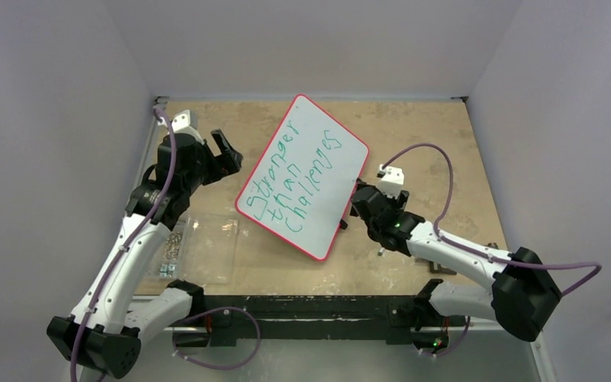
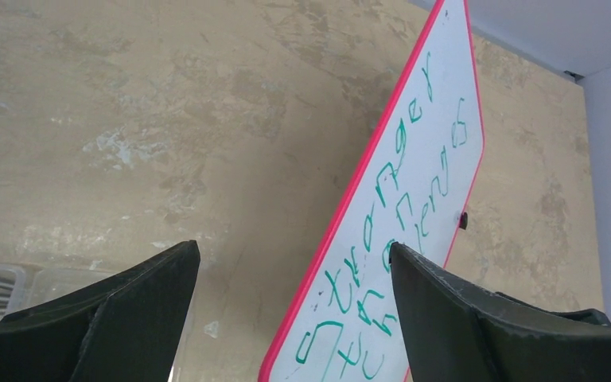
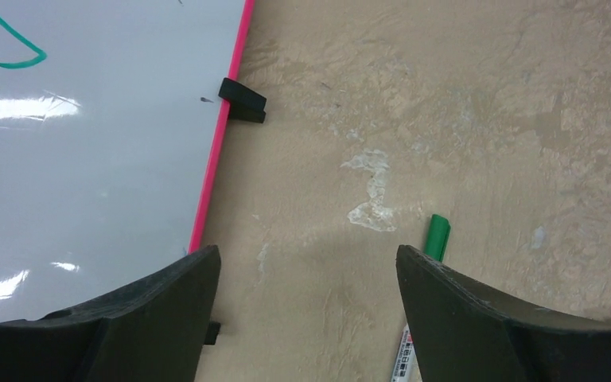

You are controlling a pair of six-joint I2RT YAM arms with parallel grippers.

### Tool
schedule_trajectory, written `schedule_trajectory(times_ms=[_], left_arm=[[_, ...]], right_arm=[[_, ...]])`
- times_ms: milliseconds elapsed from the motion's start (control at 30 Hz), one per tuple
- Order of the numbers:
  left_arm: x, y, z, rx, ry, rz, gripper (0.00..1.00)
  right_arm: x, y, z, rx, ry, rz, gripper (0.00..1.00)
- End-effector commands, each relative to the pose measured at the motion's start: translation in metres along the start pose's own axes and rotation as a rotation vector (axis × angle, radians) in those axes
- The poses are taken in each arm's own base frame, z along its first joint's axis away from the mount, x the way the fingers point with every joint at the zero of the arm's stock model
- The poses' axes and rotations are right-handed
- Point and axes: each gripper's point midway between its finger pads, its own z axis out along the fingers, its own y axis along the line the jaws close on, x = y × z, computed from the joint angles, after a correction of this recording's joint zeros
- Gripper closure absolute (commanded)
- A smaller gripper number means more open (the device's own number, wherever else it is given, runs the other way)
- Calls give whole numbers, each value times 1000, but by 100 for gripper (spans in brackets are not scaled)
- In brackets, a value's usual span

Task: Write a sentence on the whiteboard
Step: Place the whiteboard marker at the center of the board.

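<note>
The whiteboard (image 1: pixel 302 171), white with a thin red rim, lies at a slant in the middle of the table. The sentence (image 1: pixel 296 181), "Stronger than challenges", runs across it in three lines of green marker. My left gripper (image 1: pixel 233 151) is open and empty, just off the board's left edge. In the left wrist view the board (image 2: pixel 437 119) and the sentence (image 2: pixel 402 211) show between my fingers (image 2: pixel 127 310). My right gripper (image 1: pixel 359 204) is open and empty by the board's right edge (image 3: pixel 207 191). A green-capped marker (image 3: pixel 437 235) lies on the table beside my right finger (image 3: pixel 485 318).
A clear plastic sheet (image 1: pixel 207 248) with small metal parts (image 1: pixel 173 251) beside it lies at the near left. Black clips (image 3: pixel 243 101) stick out from the board's right rim. Grey walls close in the table on three sides.
</note>
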Motion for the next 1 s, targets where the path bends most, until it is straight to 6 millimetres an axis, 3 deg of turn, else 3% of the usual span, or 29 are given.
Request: schedule_trajectory(times_ms=[0,133,367,467,600,733,867,967], left_arm=[[-14,14,6,-38,-42,44,10],[-20,29,13,-86,-57,41,9],[-37,72,28,-250,-234,126,8],[-40,96,39,-329,-334,224,8],[-41,125,58,-449,-400,338,4],[-29,139,85,-463,-386,402,3],[-13,149,105,-450,-336,460,4],[5,160,115,-409,-304,438,5]], right_arm=[[-29,15,-11,-83,-51,37,14],[-57,28,-23,-165,-116,35,1],[-129,44,-48,-239,-315,99,1],[-149,46,-53,-239,-376,125,1],[-164,49,-50,-212,-431,137,1],[-166,56,-43,-177,-401,42,1],[-169,46,-28,-96,-405,48,1],[-177,27,-23,-35,-470,94,1]])
